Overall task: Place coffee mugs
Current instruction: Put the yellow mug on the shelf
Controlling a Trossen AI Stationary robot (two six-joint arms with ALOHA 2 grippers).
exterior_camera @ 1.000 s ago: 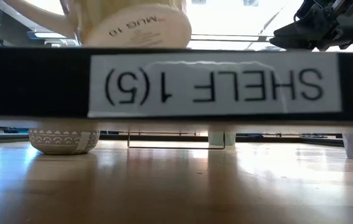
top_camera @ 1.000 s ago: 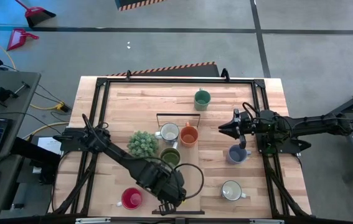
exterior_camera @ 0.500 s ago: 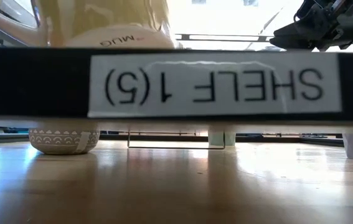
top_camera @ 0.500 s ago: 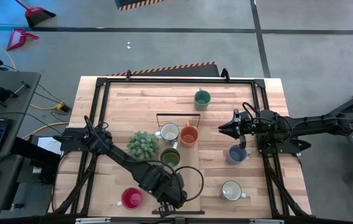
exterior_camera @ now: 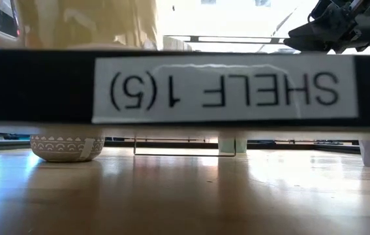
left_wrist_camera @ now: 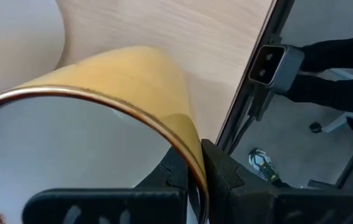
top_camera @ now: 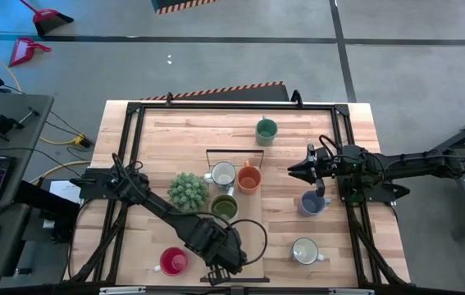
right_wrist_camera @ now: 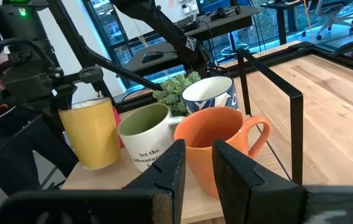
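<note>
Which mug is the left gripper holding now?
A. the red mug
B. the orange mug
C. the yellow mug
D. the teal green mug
C: the left wrist view shows the left gripper pinching the rim of the yellow mug; the right wrist view shows the same mug lifted.

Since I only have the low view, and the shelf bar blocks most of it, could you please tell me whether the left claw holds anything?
Observer: Yes, the left claw pinches the rim of a yellow mug.
Operator: Which mug does the right claw face, please?
Observer: The right claw points at the orange mug, not touching it.
Operator: Is it carrying anything?
Observer: No, its fingers stand slightly apart and empty.
</note>
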